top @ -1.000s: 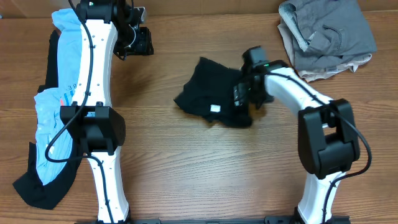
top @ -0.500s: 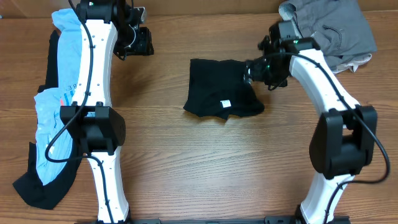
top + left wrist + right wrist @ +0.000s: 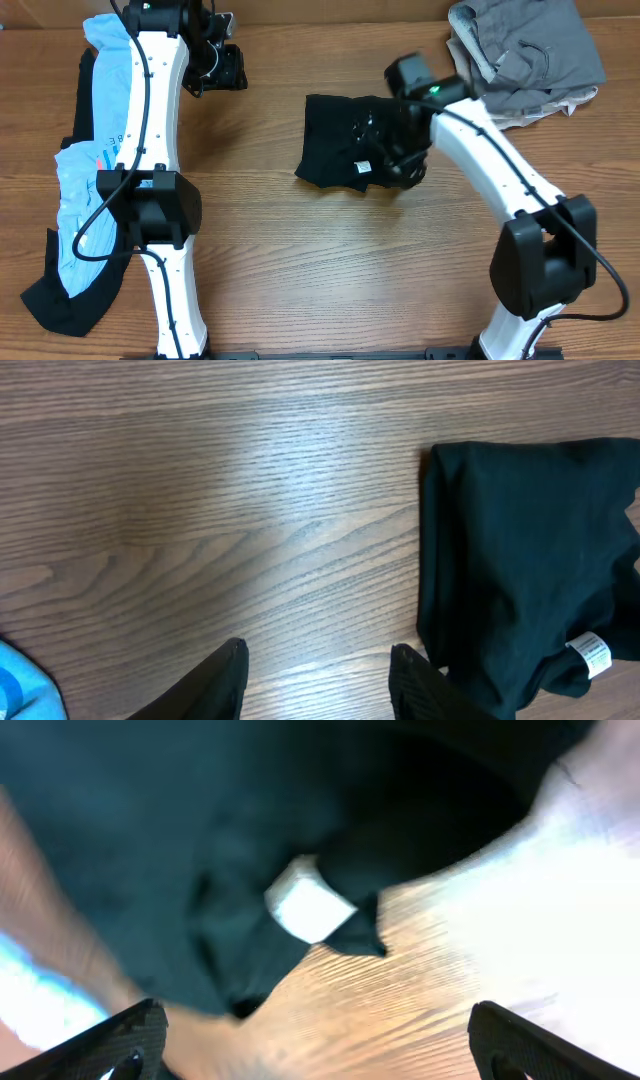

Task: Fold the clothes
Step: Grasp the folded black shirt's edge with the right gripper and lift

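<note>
A folded black shirt with a small white tag lies flat on the wooden table's middle. My right gripper hovers over the shirt's right part. In the right wrist view it is wide open and empty, with the shirt's edge and tag below it. My left gripper is at the far left of the table, open and empty over bare wood. The shirt lies to its right, apart from it.
A light blue printed tee lies along the left edge over a black garment. A grey garment pile with a beige piece sits at the back right, close to my right arm.
My right gripper went out to the shirt's right edge, and the shirt now lies flatter and squarer. It has let go and swung back over the shirt. The left arm has not moved.
</note>
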Robot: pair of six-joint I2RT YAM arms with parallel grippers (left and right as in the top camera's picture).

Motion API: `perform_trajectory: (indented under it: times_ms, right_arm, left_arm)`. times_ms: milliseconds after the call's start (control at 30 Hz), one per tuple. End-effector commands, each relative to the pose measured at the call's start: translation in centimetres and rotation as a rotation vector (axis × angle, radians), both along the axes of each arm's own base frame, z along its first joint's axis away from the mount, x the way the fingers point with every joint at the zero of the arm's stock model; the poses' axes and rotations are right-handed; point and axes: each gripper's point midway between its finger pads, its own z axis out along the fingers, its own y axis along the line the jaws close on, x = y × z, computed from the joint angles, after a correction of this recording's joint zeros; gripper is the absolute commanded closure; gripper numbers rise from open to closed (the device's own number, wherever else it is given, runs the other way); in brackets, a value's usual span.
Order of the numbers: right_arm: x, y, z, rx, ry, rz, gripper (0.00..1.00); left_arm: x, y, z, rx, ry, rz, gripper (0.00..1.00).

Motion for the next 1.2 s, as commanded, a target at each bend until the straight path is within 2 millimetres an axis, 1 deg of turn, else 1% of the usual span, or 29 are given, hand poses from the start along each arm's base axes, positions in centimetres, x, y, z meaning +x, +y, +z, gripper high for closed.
perform_trajectory:
  times_ms: [0, 167, 267, 367, 400, 467, 567, 600, 767, 867, 900, 1000, 1033, 1067, 1133, 1167]
  right_arm:
    - [-0.2, -0.5, -1.7, -0.090, 0.055, -0.307, 0.00]
    - [0.6, 2.0, -3.0, -0.053, -0.011, -0.301, 0.00]
    - [0.1, 2.2, -4.2, -0.086, -0.010, -0.379, 0.00]
    - [-0.5, 2.8, -5.5, -0.091, -0.009, -0.409, 0.00]
    - [-0.5, 2.8, -5.6, -0.093, -0.013, -0.414, 0.00]
    - [0.4, 2.2, -6.0, -0.120, -0.070, -0.444, 0.02]
    - [1.5, 2.0, -6.5, -0.123, -0.130, -0.459, 0.04]
    - [2.0, 2.0, -7.0, -0.124, -0.143, -0.463, 0.05]
    - [2.1, 2.1, -8.9, -0.141, -0.124, -0.460, 0.06]
    - [2.7, 2.4, -10.2, -0.138, -0.133, -0.449, 0.11]
    - [3.0, 2.6, -10.3, -0.132, -0.140, -0.450, 0.12]
    - [4.0, 3.2, -11.0, -0.116, -0.184, -0.395, 0.18]
    - [4.2, 3.3, -11.3, -0.118, -0.189, -0.381, 0.22]
    - [4.3, 3.4, -11.5, -0.120, -0.201, -0.352, 0.38]
    - [4.6, 3.5, -11.4, -0.122, -0.222, -0.309, 0.59]
    - [4.8, 3.6, -11.3, -0.121, -0.236, -0.284, 0.66]
  left_arm:
    - [-0.1, 0.5, -0.3, 0.006, 0.010, -0.001, 0.51]
    - [-0.2, 0.5, -0.3, 0.006, 0.011, -0.001, 0.52]
    - [-0.2, 0.5, -0.4, 0.006, 0.014, -0.001, 0.52]
    - [-0.2, 0.5, -0.4, 0.006, 0.013, -0.001, 0.52]
    - [-0.2, 0.5, -0.4, 0.006, 0.013, -0.001, 0.52]
    - [-0.2, 0.5, -0.4, 0.006, 0.013, -0.001, 0.52]
    - [-0.2, 0.5, -0.4, 0.006, 0.014, -0.001, 0.52]
    - [-0.2, 0.5, -0.4, 0.006, 0.014, -0.001, 0.52]
    - [-0.2, 0.7, -0.4, 0.014, 0.011, 0.000, 0.51]
    - [-0.1, 1.4, -0.5, 0.054, 0.011, 0.011, 0.51]
    - [-0.1, 1.5, -0.6, 0.060, 0.011, 0.013, 0.51]
    - [-0.1, 1.5, -0.6, 0.060, 0.011, 0.012, 0.51]
    - [-0.1, 1.5, -0.6, 0.060, 0.010, 0.012, 0.51]
    - [-0.1, 1.5, -0.6, 0.060, 0.010, 0.012, 0.51]
    - [-0.1, 1.5, -0.6, 0.060, 0.009, 0.012, 0.51]
    - [0.0, 1.5, -0.5, 0.060, 0.007, 0.012, 0.52]
